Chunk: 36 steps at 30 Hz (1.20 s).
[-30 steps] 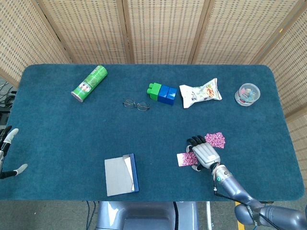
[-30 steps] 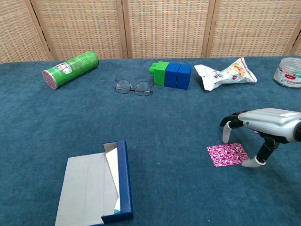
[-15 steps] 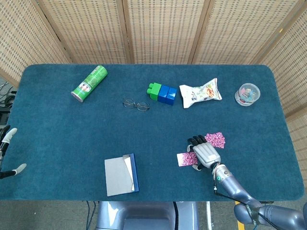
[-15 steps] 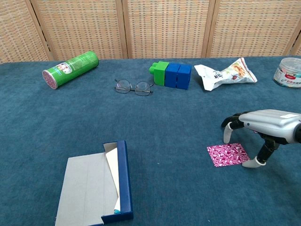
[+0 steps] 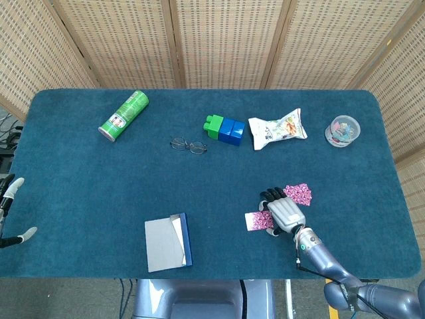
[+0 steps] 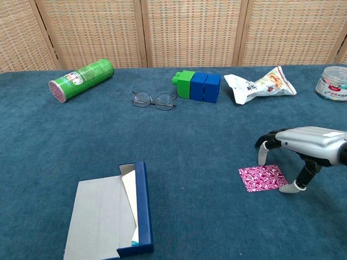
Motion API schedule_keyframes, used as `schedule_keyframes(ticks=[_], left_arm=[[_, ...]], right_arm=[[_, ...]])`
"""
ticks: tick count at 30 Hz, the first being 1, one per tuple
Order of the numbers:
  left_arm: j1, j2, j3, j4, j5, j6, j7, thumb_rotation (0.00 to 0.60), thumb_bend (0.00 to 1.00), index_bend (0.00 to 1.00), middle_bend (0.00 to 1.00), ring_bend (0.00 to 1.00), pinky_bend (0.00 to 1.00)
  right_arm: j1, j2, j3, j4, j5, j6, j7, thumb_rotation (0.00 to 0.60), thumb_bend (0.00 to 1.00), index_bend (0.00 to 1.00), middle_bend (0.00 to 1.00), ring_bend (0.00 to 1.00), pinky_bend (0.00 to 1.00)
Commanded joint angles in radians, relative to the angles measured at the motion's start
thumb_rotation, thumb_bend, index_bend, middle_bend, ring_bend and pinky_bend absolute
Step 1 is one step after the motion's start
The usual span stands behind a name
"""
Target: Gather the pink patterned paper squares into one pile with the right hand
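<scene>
One pink patterned paper square (image 5: 254,221) (image 6: 262,177) lies flat on the blue cloth near the front edge. My right hand (image 5: 283,211) (image 6: 306,142) arches over its right side, fingers apart and pointing down. Its fingertips (image 6: 261,158) stand at the square's far edge, and the thumb tip meets the right corner. Nothing is held in it. A second pink square (image 5: 298,193) lies just beyond the hand to the right; the chest view hides it behind the hand. My left hand (image 5: 9,214) hangs open at the table's left edge.
A grey-and-blue booklet (image 5: 168,241) lies at the front left of the squares. Along the back are a green can (image 5: 124,115), glasses (image 5: 188,145), green and blue blocks (image 5: 224,128), a snack bag (image 5: 277,129) and a clear tub (image 5: 342,130).
</scene>
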Motion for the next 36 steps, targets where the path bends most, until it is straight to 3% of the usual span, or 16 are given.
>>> schedule_keyframes(ticks=[1,13,28,36], left_arm=[[0.0,0.0,0.001,0.0,0.0,-0.002,0.0,0.553,0.06,0.0,0.0,0.0,0.0],[0.0,0.0,0.001,-0.001,0.0,-0.001,0.003,0.554,0.06,0.0,0.0,0.0,0.0],[0.001,-0.001,0.0,-0.004,0.0,0.001,0.004,0.554,0.06,0.0,0.0,0.0,0.0],[0.005,0.003,0.001,-0.011,0.0,0.007,0.009,0.553,0.06,0.0,0.0,0.0,0.0]], right_arm=[[-0.001,-0.001,0.0,0.002,-0.001,0.001,0.001,0.6,0.26,0.38,0.14,0.0,0.0],[-0.007,0.002,-0.001,0.002,-0.006,0.006,0.006,0.6,0.36,0.45,0.18,0.0,0.0],[-0.001,0.06,0.036,-0.022,-0.015,0.028,0.025,0.6,0.36,0.45,0.19,0.0,0.0],[0.008,0.099,0.061,0.024,-0.019,0.02,0.066,0.6,0.36,0.45,0.18,0.0,0.0]])
